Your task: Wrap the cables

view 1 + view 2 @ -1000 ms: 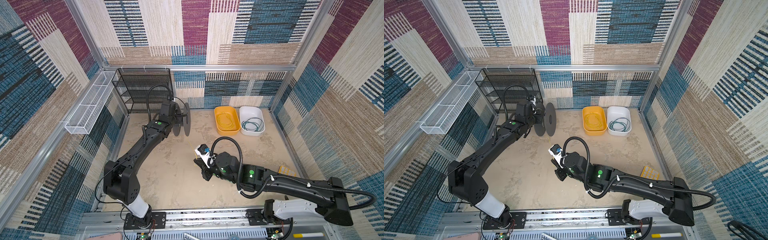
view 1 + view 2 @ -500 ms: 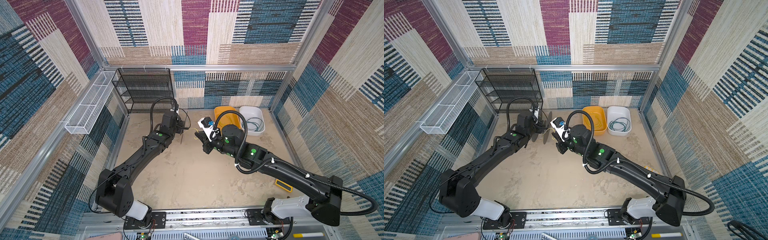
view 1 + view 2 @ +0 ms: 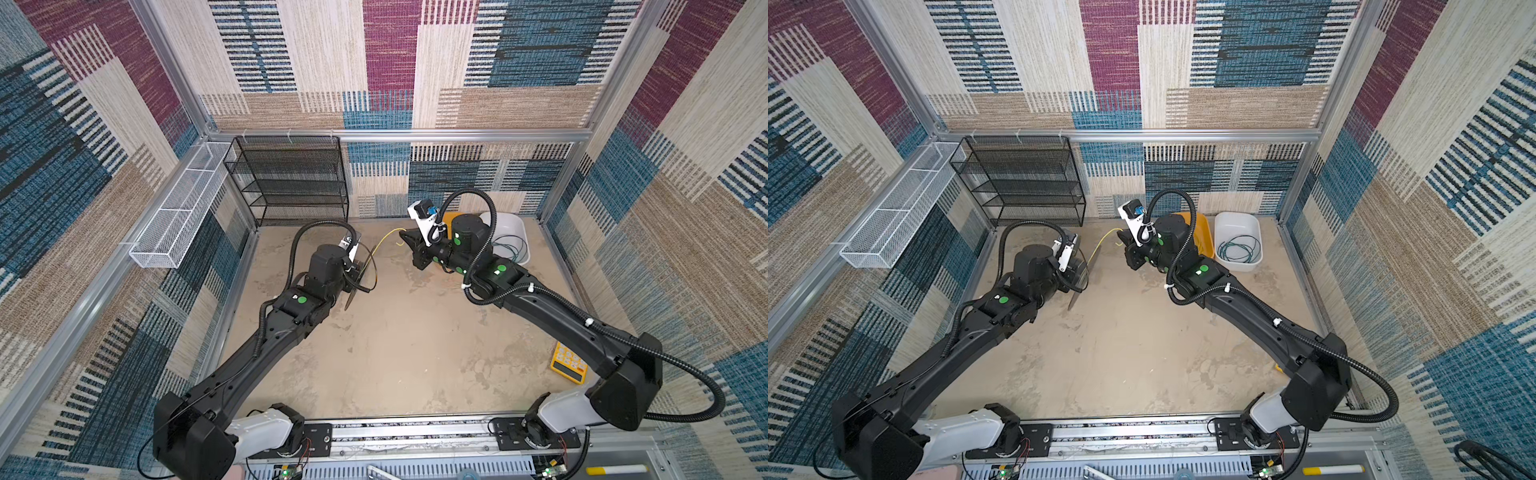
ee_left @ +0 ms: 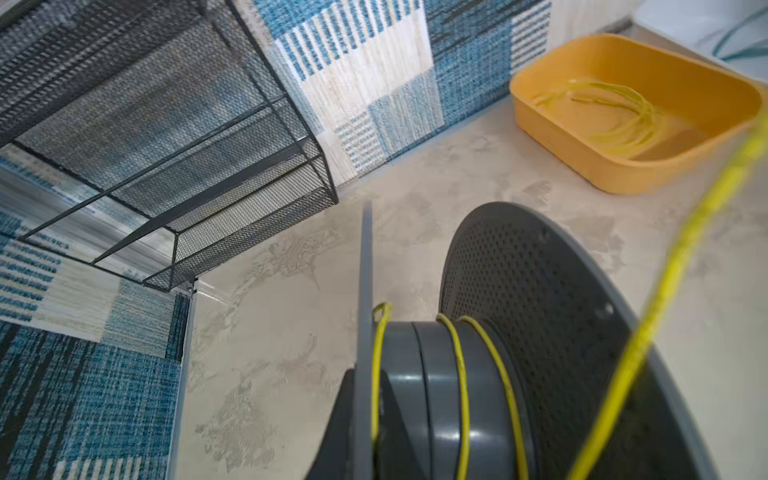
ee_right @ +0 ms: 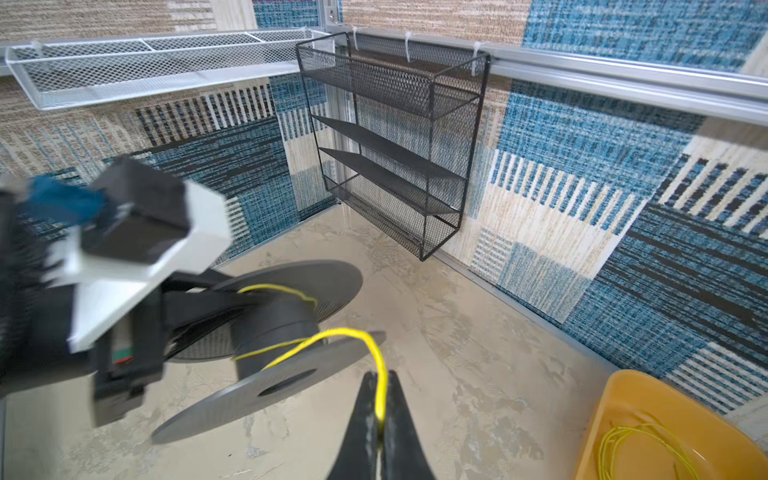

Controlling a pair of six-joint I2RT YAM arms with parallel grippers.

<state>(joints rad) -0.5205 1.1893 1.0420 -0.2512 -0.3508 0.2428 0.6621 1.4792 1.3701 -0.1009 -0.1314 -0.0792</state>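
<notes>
Right wrist: right end effector (image 5: 380,379) pinches yellow cable (image 5: 332,331); left end effector (image 5: 232,299) grips spool (image 5: 232,395) near rack (image 5: 395,145).

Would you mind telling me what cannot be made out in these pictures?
- Yellow bin: mostly hidden behind the right arm in both top views.
- Spool: hub cut off by the left wrist view's edge.
- Teal cable: ends too thin to trace in a top view.
- Yellow cable: near strand blurred in the left wrist view.

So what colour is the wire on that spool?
The wire is bright yellow, clearest in the right wrist view.
</notes>
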